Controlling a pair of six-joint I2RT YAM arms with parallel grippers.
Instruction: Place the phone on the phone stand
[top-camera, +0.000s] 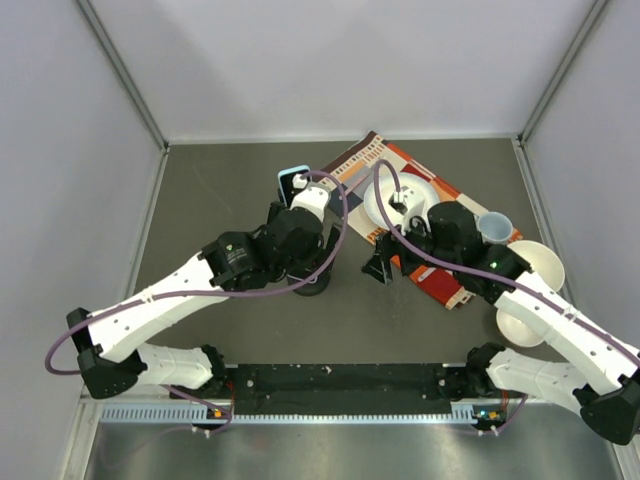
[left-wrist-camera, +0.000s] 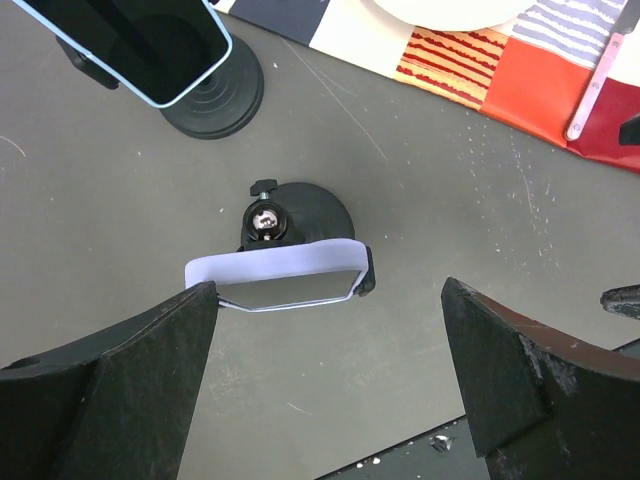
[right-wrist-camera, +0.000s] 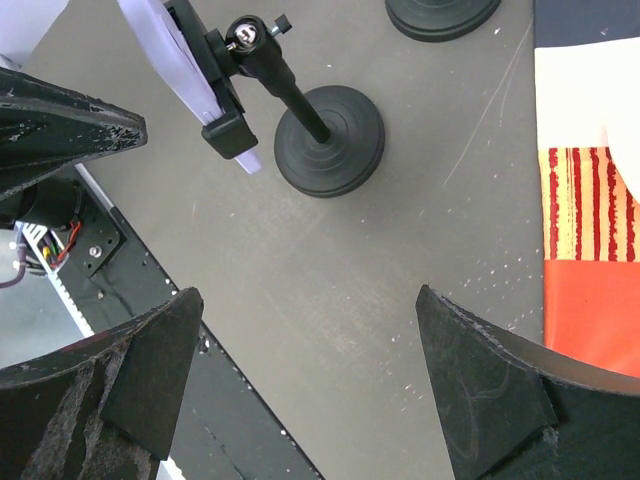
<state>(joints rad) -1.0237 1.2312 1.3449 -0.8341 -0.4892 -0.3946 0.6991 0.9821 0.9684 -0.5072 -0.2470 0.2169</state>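
A pale lavender phone sits clamped in a black phone stand on the dark table, screen tilted up. It also shows in the right wrist view, with the stand's round base below it. My left gripper is open just above this phone, one finger on each side, touching nothing. A second phone in a light blue case rests on another black stand further back; it shows in the top view. My right gripper is open and empty over bare table right of the stand.
A striped mat lies at the back right with a white bowl on it. A light blue cup and two more white bowls stand at the right. The black front rail runs along the near edge.
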